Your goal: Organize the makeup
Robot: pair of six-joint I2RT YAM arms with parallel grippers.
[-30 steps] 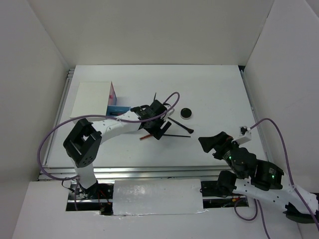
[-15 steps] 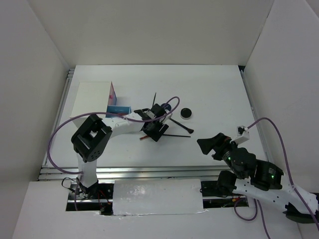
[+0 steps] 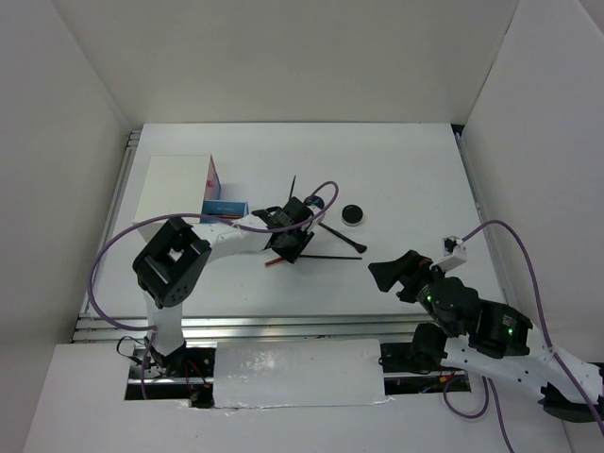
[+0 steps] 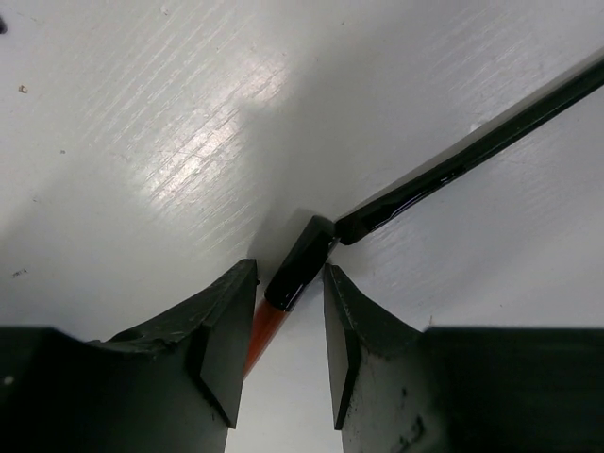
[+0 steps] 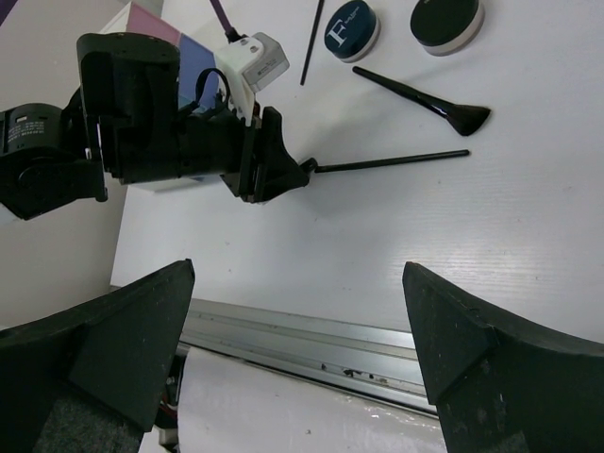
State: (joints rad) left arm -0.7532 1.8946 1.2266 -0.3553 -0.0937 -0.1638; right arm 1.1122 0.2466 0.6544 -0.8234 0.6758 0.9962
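Top external view: the left claw (image 3: 289,245) is down on the white surface (image 3: 415,170) near its middle, over a red-and-black pencil (image 3: 274,260). A thin black stick (image 3: 332,257) runs off to the right from it. Beyond lie a black brush (image 3: 343,236), a round black compact (image 3: 352,215) and a blue-topped compact (image 3: 315,201). The white box (image 3: 175,184) stands at the left. The right claw (image 3: 387,276) hangs near the front right, well apart from the makeup.

Left wrist view: the left claw (image 4: 288,283) is partly open and straddles the pencil's black cap (image 4: 300,264). A narrow gap shows on each side, so it is not pinched. The stick's (image 4: 472,146) end touches the cap.

Right wrist view: the right claw (image 5: 297,354) is spread wide with nothing between its fingers. Ahead lie the stick (image 5: 392,162), the brush (image 5: 425,99), both compacts (image 5: 349,28) and a second thin black pencil (image 5: 311,42).
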